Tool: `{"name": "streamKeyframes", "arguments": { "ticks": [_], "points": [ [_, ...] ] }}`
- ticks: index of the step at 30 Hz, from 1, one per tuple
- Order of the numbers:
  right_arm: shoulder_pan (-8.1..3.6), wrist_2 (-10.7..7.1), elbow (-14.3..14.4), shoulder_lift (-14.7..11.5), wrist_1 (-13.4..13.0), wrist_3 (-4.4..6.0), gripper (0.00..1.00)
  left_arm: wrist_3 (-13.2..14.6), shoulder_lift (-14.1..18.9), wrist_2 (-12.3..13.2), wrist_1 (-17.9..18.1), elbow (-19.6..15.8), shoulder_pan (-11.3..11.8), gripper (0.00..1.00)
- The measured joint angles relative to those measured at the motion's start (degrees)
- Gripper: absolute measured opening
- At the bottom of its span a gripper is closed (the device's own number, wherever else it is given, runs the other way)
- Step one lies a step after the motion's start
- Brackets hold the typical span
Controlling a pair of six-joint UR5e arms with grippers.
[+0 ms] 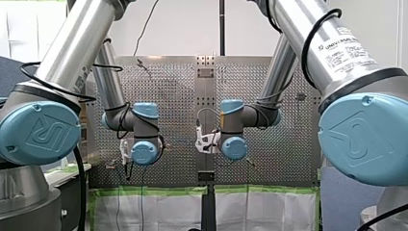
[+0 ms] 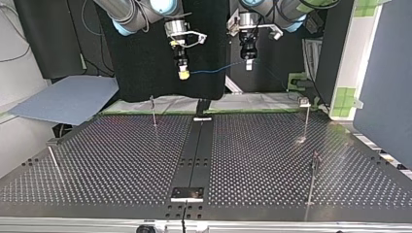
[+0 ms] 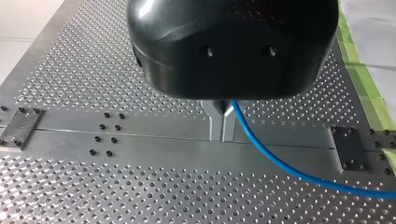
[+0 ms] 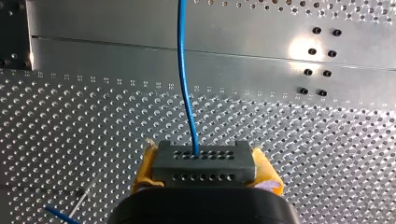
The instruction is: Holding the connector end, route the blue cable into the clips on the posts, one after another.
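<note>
Blue cable (image 2: 218,68) hangs in the air, well above the perforated table (image 2: 121,160). It is strung between your two grippers and sits in no clip yet. Your right gripper (image 2: 183,73) pinches the grey connector (image 4: 204,164) between its yellow pads (image 4: 267,176), and the cable leaves the connector's face straight ahead. Your left gripper (image 3: 222,133) has its metal fingers pressed together. They seem to nip the cable, though the black housing hides the exact contact.

Watch that span. If the arms draw apart while both grips hold, the pull lands on the connector and may twist it out of the pads. The post (image 2: 153,110) below your right gripper in the top view is thin. I judge that a taut cable coming in sideways could bend it or ride over its clip.
</note>
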Motion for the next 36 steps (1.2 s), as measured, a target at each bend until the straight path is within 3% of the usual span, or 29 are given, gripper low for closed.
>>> {"name": "streamKeyframes", "arguments": {
  "ticks": [26,33,36],
  "points": [
    [-0.01,-0.02,-0.1,0.0,0.0,-0.02,0.0,0.4,0.3,0.1,-0.3,-0.1,0.0,0.0],
    [-1.87,-1.94,-1.6,-1.2,2.9,-1.94,0.0,2.7,4.1,0.2,-4.1,-0.2,0.1,0.0],
    [-2.11,-2.2,-1.8,-1.3,4.7,-2.2,0.0,2.9,6.0,0.2,-6.0,-0.2,0.1,0.0]
  ]
}}
